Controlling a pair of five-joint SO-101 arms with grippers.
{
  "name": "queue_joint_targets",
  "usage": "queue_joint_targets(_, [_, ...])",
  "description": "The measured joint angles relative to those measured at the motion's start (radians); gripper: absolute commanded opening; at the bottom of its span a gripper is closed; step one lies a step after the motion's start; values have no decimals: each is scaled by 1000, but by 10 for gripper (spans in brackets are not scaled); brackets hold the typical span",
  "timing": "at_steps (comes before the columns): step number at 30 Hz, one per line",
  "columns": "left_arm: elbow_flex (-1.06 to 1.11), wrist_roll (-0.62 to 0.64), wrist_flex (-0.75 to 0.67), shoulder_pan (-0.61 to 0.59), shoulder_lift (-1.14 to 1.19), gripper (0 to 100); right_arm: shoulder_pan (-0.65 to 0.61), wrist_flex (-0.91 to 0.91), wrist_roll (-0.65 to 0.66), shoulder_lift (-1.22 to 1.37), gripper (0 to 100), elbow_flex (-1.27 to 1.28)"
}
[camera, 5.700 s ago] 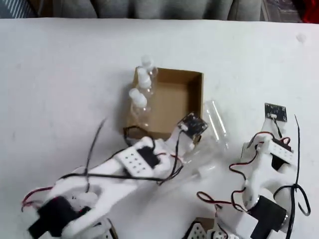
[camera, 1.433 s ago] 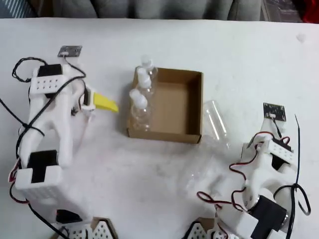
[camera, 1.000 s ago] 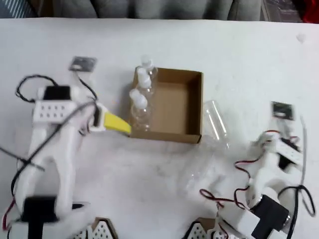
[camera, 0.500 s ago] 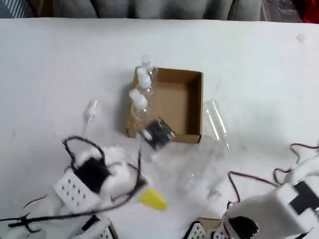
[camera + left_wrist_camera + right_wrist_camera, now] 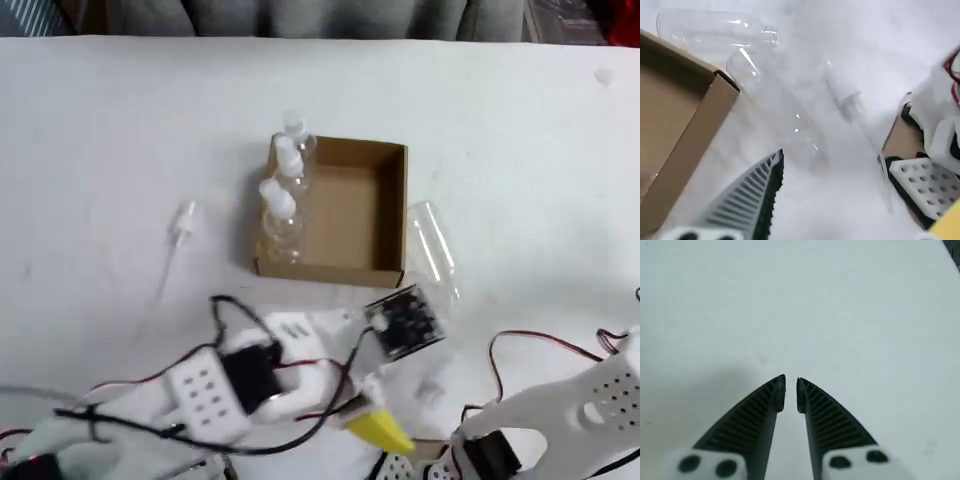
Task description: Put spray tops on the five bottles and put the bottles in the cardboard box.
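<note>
White table [image 5: 100, 120]: loose spray top [image 5: 431, 386] lies just ahead of your left gripper [image 5: 860, 190], fingers spread wide; left arm looks nearer. Right gripper [image 5: 791, 390] pressed together, empty.

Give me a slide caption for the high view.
Three topped bottles line the cardboard box's left side; an uncapped bottle and a loose spray top lie outside.

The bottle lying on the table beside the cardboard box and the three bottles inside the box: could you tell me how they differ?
Tops: the three bottles each wear a white spray top, while the table bottle has a bare, open neck.
Place: the three bottles sit along one wall inside the cardboard box, and the table bottle lies on its side outside it, on the table.
All are clear plastic.
</note>
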Motion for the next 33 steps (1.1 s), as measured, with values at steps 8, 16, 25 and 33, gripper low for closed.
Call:
queue_joint_targets(8, [-193, 49, -195, 0, 416, 475, 37, 0, 0, 180, 16, -236])
queue_joint_targets(16, [-324, 132, -307, 0, 706, 475, 43, 0, 0, 284, 16, -367])
queue_joint_targets(25, [-359, 143, -325, -2, 861, 475, 43, 0, 0, 287, 16, -371])
queue_joint_targets(33, [-374, 144, -327, 29, 988, 474, 40, 34, 0, 287, 16, -371])
